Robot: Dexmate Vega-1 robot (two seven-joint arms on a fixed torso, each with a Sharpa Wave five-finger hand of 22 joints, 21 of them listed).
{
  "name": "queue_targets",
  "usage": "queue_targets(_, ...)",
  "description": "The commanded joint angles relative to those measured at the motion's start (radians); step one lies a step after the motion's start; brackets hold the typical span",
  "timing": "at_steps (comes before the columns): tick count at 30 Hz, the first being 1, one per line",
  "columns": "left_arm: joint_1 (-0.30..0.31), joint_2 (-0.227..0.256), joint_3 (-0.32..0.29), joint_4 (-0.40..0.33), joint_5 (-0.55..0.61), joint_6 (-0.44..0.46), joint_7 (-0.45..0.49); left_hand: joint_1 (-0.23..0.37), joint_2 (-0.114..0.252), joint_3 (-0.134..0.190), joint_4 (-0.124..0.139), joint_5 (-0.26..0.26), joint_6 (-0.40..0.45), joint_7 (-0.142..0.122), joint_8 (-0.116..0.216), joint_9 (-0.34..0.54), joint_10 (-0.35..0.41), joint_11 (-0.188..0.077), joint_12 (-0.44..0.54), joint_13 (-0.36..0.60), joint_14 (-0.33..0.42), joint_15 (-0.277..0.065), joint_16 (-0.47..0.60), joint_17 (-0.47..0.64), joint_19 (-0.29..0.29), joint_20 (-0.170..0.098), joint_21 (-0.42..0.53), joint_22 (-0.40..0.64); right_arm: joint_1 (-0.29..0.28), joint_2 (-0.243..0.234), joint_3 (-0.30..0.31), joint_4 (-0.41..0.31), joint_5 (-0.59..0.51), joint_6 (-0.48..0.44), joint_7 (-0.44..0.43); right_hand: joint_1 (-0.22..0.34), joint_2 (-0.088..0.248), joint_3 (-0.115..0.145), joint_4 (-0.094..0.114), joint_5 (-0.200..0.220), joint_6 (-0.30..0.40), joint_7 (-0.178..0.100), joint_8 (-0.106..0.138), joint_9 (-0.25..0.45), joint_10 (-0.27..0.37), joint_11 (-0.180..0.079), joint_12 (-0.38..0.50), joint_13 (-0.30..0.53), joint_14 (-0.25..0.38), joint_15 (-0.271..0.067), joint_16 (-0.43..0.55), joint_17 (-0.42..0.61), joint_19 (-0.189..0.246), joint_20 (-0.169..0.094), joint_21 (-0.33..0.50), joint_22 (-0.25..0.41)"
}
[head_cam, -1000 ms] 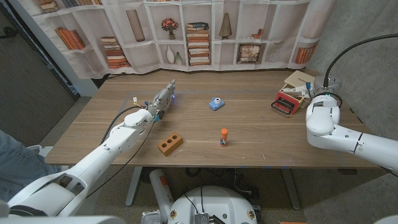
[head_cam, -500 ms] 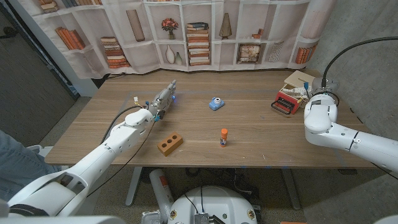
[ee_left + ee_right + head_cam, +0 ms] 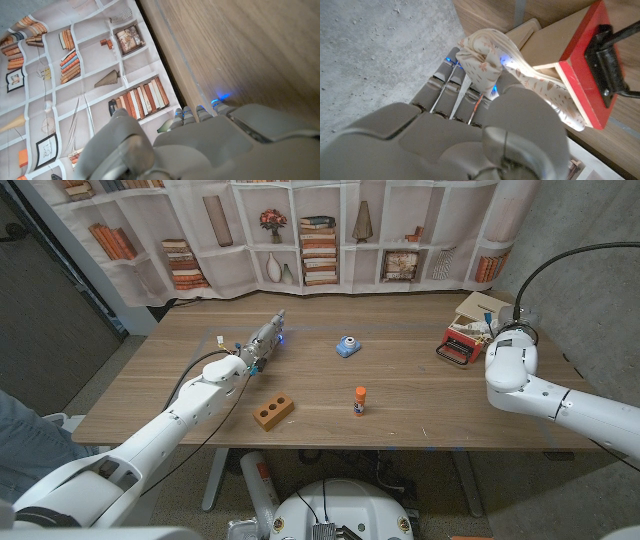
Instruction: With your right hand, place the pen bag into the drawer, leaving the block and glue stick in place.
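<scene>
Over on the left of the table I have my left hand parked out of the way, fingers stretched straight along the wood and lying side by side, holding nothing; the left wrist view shows their tips reaching toward the far edge and the bookshelf backdrop. I judge it sits there so it cannot disturb anything. Just nearer me is the block, then a small blue object further back, and the glue stick standing upright, well apart from each other. Both the block and glue stick must stay put, so I am working well away from them.

At the right end sits the red-fronted drawer, pulled open, which suits dropping something in from above. My right hand is at it, and in the right wrist view the fingers and thumb pinch the pale, patterned pen bag, bunched at the fingertips, its fabric trailing toward the drawer's red front. Whether the bag already rests inside I cannot tell. I judge release comes next.
</scene>
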Motion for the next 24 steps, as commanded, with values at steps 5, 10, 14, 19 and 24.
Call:
queue_targets(5,0.0,-0.003,0.003,-0.004,0.002,0.0,-0.001,0.004,0.006,-0.006,0.0,-0.001,0.001,0.002,0.004,0.005,-0.011,0.001,0.003,0.005,-0.029,0.007,0.001,0.003,-0.123,-0.002,0.006,0.002,-0.041,-0.014,0.053,-0.045,0.003,0.007,-0.005,-0.056,-0.03,-0.027,0.016,0.002,-0.076,0.002,-0.046,0.003,-0.078,0.014,-0.043,0.006,-0.048,-0.087,-0.018,0.002,-0.015,0.022,-0.014,0.003)
queue_targets(10,-0.002,-0.008,0.006,0.004,0.003,-0.005,-0.005,0.005,0.007,-0.007,0.0,-0.001,0.001,0.002,0.004,0.005,-0.011,0.001,0.003,0.005,-0.029,0.007,0.002,0.003,-0.124,-0.001,0.005,0.002,-0.043,-0.041,0.059,-0.079,-0.001,0.006,0.029,-0.083,-0.073,-0.043,0.006,-0.005,-0.163,0.002,-0.092,0.006,-0.186,0.026,-0.086,0.018,-0.117,-0.059,-0.027,0.002,-0.048,0.062,-0.035,0.003)
queue_targets(14,-0.006,-0.012,0.009,0.01,0.004,-0.008,-0.008,0.005,0.007,-0.008,0.0,-0.001,0.001,0.001,0.004,0.005,-0.01,0.001,0.004,0.005,-0.029,0.006,0.001,0.003,-0.125,0.0,0.005,0.002,-0.04,-0.055,0.054,-0.093,-0.023,0.002,0.058,-0.095,-0.1,-0.05,-0.003,-0.002,-0.26,0.003,-0.12,0.007,-0.27,0.03,-0.11,0.024,-0.18,-0.04,-0.029,0.002,-0.082,0.091,-0.056,0.003)
queue_targets(19,-0.009,-0.016,0.01,0.015,0.004,-0.01,-0.01,0.005,0.008,-0.009,0.0,-0.001,0.001,0.001,0.004,0.005,-0.011,0.001,0.004,0.005,-0.029,0.006,0.001,0.003,-0.125,0.0,0.005,0.002,-0.032,-0.058,0.046,-0.095,-0.055,-0.006,0.1,-0.109,-0.127,-0.057,-0.009,0.01,-0.386,0.006,-0.133,0.006,-0.368,0.048,-0.127,0.028,-0.242,-0.021,-0.029,0.003,-0.118,0.123,-0.078,0.004)
queue_targets(24,-0.013,-0.019,0.012,0.02,0.005,-0.009,-0.012,0.006,0.009,-0.01,0.0,-0.001,0.002,0.001,0.004,0.005,-0.01,0.001,0.004,0.005,-0.029,0.006,0.002,0.003,-0.125,0.0,0.006,0.002,-0.04,-0.057,0.06,-0.097,-0.064,-0.001,0.113,-0.12,-0.142,-0.061,-0.009,0.018,-0.484,0.009,-0.135,0.004,-0.431,0.056,-0.132,0.027,-0.279,-0.008,-0.028,0.004,-0.138,0.135,-0.09,0.004)
